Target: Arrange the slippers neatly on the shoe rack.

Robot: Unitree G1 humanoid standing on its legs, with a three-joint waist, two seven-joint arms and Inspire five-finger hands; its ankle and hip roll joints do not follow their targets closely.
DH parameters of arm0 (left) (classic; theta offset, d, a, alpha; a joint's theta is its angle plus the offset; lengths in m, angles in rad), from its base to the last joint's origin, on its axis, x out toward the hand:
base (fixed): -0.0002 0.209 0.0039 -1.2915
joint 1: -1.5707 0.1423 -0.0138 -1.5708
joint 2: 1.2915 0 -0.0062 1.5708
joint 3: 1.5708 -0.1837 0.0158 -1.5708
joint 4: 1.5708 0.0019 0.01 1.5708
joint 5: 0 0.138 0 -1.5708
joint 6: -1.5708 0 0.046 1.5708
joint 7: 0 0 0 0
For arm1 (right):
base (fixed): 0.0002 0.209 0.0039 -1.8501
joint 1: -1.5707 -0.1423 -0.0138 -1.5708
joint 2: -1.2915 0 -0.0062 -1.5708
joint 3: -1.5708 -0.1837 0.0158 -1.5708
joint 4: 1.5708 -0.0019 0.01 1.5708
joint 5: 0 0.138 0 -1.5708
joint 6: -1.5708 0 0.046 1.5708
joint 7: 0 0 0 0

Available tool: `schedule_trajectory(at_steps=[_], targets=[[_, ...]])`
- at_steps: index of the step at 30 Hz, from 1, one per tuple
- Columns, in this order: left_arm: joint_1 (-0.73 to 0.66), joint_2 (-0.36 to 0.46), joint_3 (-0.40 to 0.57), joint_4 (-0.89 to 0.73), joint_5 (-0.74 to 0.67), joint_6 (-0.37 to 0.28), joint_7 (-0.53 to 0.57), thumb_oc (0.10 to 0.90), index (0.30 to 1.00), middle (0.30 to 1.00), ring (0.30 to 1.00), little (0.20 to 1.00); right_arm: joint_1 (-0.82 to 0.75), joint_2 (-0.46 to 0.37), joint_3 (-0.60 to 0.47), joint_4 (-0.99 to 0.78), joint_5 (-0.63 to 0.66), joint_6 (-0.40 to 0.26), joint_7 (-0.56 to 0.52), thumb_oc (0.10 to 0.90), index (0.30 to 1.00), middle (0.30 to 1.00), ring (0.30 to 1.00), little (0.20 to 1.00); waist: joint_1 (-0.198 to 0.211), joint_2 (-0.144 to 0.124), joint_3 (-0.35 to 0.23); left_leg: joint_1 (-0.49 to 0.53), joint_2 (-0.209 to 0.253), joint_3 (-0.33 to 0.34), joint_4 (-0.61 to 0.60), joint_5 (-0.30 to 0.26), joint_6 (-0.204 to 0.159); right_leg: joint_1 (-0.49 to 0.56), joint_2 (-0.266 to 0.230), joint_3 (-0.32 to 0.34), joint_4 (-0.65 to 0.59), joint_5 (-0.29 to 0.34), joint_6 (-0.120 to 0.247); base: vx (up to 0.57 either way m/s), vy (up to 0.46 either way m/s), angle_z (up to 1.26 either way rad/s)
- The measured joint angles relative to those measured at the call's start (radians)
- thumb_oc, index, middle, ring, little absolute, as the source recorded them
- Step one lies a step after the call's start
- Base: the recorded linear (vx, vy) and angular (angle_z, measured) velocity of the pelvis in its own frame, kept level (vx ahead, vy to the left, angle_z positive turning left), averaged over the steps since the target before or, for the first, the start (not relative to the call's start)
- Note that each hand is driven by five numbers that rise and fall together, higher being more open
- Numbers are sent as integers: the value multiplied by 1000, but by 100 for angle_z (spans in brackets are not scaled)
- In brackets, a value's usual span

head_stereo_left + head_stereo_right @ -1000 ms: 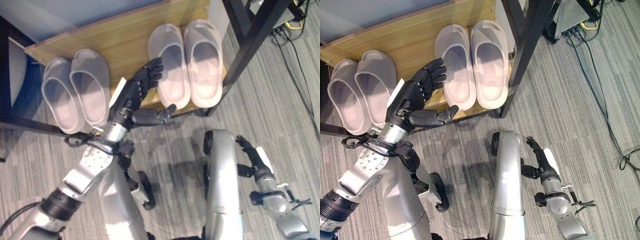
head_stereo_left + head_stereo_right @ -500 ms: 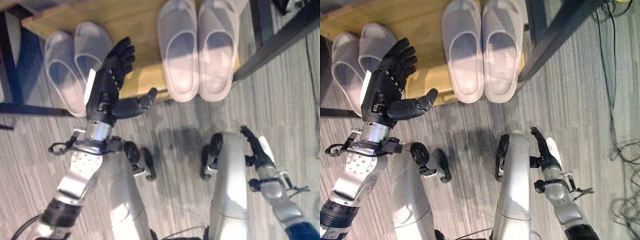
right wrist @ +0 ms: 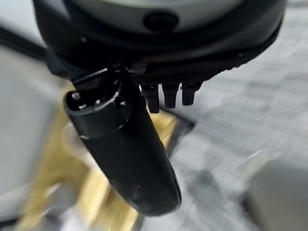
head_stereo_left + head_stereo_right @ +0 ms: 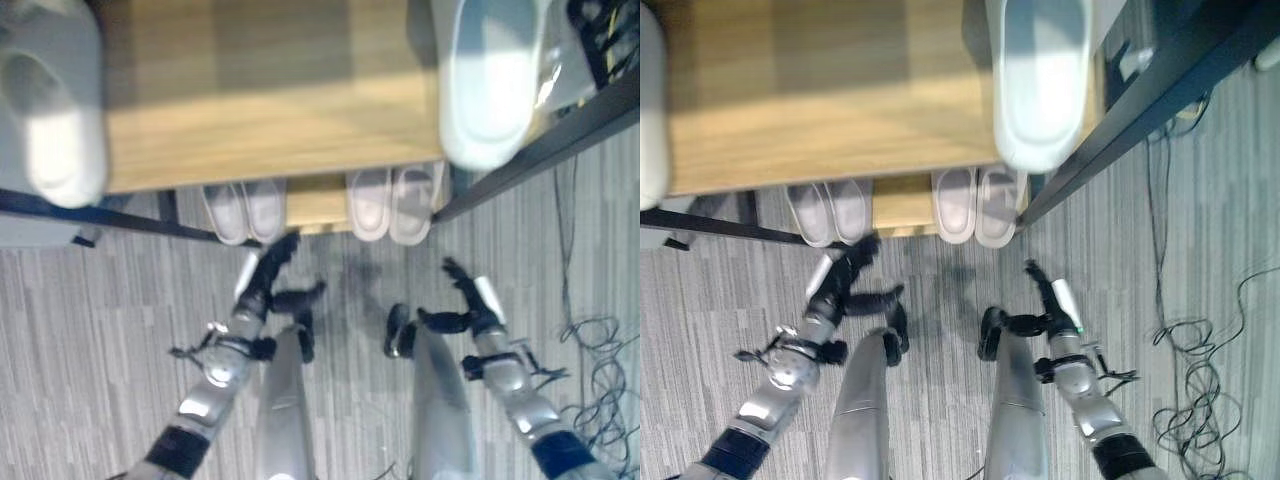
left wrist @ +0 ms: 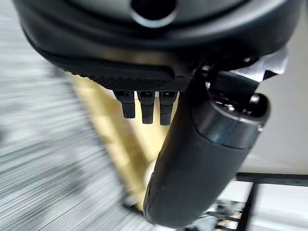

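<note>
Two pairs of pale grey slippers sit side by side on the low wooden shelf, heels outward: a left pair (image 4: 243, 208) and a right pair (image 4: 392, 202). My left hand (image 4: 268, 285) hovers over the carpet just in front of the left pair, fingers straight and thumb (image 5: 192, 159) spread, holding nothing. Further right, my right hand (image 4: 462, 300) is also open and empty above the floor in front of the right pair; its thumb (image 3: 125, 154) sticks out past straight fingers.
A higher wooden shelf (image 4: 270, 110) overhangs most of the lower one. It carries a white slipper (image 4: 490, 80) at its right end and another (image 4: 50, 110) at its left. A black frame bar (image 4: 540, 150) runs along the right side. Loose cables (image 4: 590, 350) lie on the carpet at right.
The whole picture has pulled back and up, so the camera moved and the upper shelf came into sight. My left hand has drawn back off the lower shelf's edge to above the floor.
</note>
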Motion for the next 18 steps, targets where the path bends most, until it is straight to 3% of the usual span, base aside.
schedule_trajectory(at_steps=[2,4,6,7,8,9,10,11,14,16,18], targets=[[16,-34,-3,93,40,17,-7,800,900,900,900,900,5,35,9,56,19,2,14,800,900,900,900,900,2,-7,-18,138,-1,-5,-166,72,-6,126,20,-25,-132,52,7,190,-48,17],[72,-37,-2,146,68,18,-11,800,900,900,900,900,19,40,26,89,31,1,29,800,900,900,900,900,7,-24,-83,214,1,6,-274,94,-14,197,35,-34,-224,67,21,303,-56,1],[74,-82,1,268,121,35,-12,800,900,900,900,900,37,50,33,159,51,13,46,800,900,900,900,900,5,-24,-99,395,8,22,-436,171,-5,369,64,-53,-377,129,25,201,-3,1],[74,-82,1,268,121,35,-12,800,900,900,900,900,37,50,33,159,51,13,46,800,900,900,900,900,5,-24,-99,395,8,22,-436,171,-5,369,64,-53,-377,129,25,187,25,8],[107,-94,-2,297,148,38,-18,800,900,900,900,900,79,37,26,109,78,39,75,800,900,900,900,900,-1,-24,-134,477,10,27,-497,177,-8,457,76,-66,-460,148,32,165,23,6],[116,-113,7,297,165,35,-16,800,900,900,900,900,190,-7,4,-85,110,73,114,800,900,900,900,900,4,-15,-156,488,3,31,-516,177,-5,473,75,-64,-497,153,46,155,6,2],[123,-120,22,312,165,33,-15,800,900,900,900,900,218,-41,-12,-159,115,7,139,800,900,900,900,900,0,-11,-165,509,0,36,-541,186,0,504,77,-63,-531,183,42,156,-14,-17],[126,-119,23,362,173,44,-18,800,900,900,900,900,195,-37,-5,-149,116,-26,160,800,900,900,900,900,-2,-16,-168,560,1,51,-569,188,3,563,87,-62,-589,207,50,195,-10,-22],[118,-152,31,492,210,46,-17,800,900,900,900,900,173,13,42,-56,128,12,193,800,900,900,900,900,-2,-26,-247,680,-12,51,-645,188,3,713,104,-70,-735,241,70,117,-3,9],[128,-151,34,518,214,48,-15,800,900,900,900,900,164,32,86,-40,128,9,222,800,900,900,900,900,9,-36,-291,696,-18,49,-657,187,4,768,107,-79,-810,266,78,118,3,17],[133,-155,34,536,217,53,-16,800,900,900,900,900,153,42,112,-41,130,12,238,800,900,900,900,900,28,-39,-295,712,-28,49,-657,186,5,811,108,-82,-866,296,78,80,6,6]])
